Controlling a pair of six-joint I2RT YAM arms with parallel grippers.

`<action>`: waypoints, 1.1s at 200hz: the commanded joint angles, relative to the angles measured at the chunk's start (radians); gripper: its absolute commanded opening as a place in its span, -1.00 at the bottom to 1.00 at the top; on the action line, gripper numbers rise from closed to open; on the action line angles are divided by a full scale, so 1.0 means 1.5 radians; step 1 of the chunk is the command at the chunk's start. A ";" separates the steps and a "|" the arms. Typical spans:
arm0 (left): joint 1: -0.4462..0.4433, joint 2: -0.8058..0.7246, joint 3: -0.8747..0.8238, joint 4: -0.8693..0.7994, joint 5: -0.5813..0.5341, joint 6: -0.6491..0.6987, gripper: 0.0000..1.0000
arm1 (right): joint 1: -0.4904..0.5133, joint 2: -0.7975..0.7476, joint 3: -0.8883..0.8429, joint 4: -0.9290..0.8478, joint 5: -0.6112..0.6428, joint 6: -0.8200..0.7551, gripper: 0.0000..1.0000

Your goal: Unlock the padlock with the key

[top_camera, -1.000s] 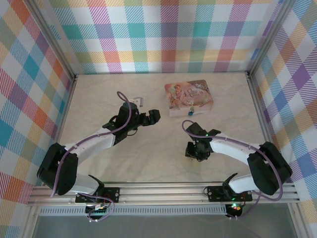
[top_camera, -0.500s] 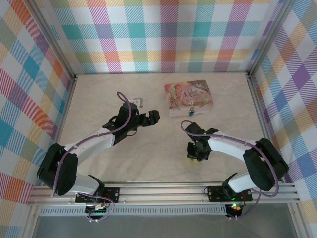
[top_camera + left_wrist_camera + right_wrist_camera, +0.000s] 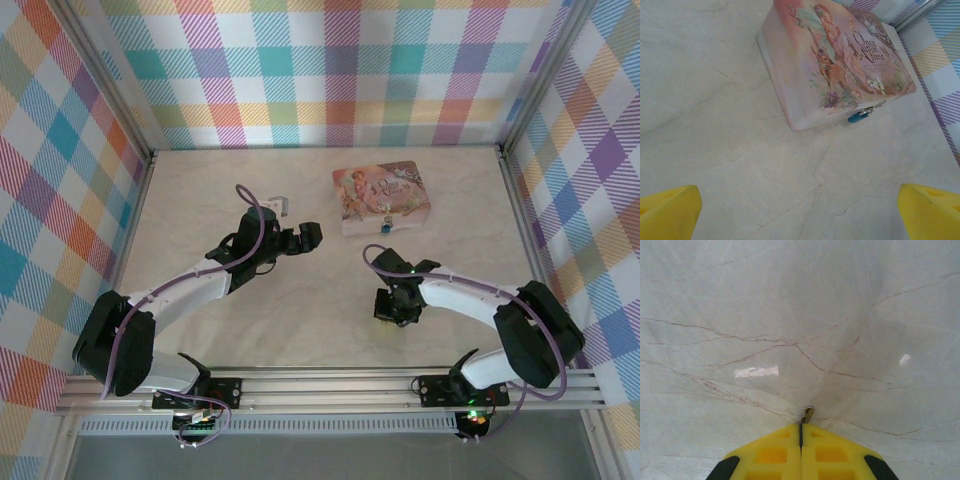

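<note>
At the near right, we find the right gripper (image 3: 801,426) at the table (image 3: 790,315), its fingers pressed together on the key (image 3: 808,415), whose tip protrudes. Farther left, the left gripper (image 3: 797,200) is spread wide. Beyond it, the padlock (image 3: 858,117) hangs on the near face of the tin box (image 3: 835,60).

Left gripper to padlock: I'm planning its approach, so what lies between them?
Nothing but bare marbled tabletop between the open left gripper and the padlock on the tin box, as the left wrist view shows.
</note>
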State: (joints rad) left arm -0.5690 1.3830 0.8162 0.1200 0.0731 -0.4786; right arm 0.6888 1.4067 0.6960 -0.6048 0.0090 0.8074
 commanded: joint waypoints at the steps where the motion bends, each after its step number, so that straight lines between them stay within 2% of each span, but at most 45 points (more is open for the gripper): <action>1: -0.005 -0.021 0.020 -0.017 -0.010 0.009 1.00 | 0.004 -0.023 0.006 -0.013 0.010 -0.019 -0.91; 51: 0.003 -0.025 0.024 -0.017 -0.005 -0.010 1.00 | 0.004 -0.062 -0.002 0.024 0.012 -0.064 -1.00; 83: 0.007 -0.028 0.030 -0.023 -0.001 -0.014 1.00 | 0.004 -0.048 0.020 -0.040 0.013 -0.050 -0.60; 133: 0.009 -0.026 0.030 -0.028 -0.003 -0.014 1.00 | 0.009 0.008 0.026 -0.037 -0.023 -0.045 -0.40; 199: 0.010 -0.032 0.028 -0.034 -0.007 -0.012 1.00 | 0.028 0.043 0.028 -0.032 -0.034 -0.039 -0.39; 220: 0.010 -0.033 0.028 -0.035 -0.010 -0.011 1.00 | 0.031 0.047 0.028 -0.032 -0.034 -0.037 -0.46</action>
State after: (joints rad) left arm -0.5606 1.3602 0.8345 0.0784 0.0662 -0.4900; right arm 0.7200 1.4525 0.7223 -0.6373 -0.0170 0.7437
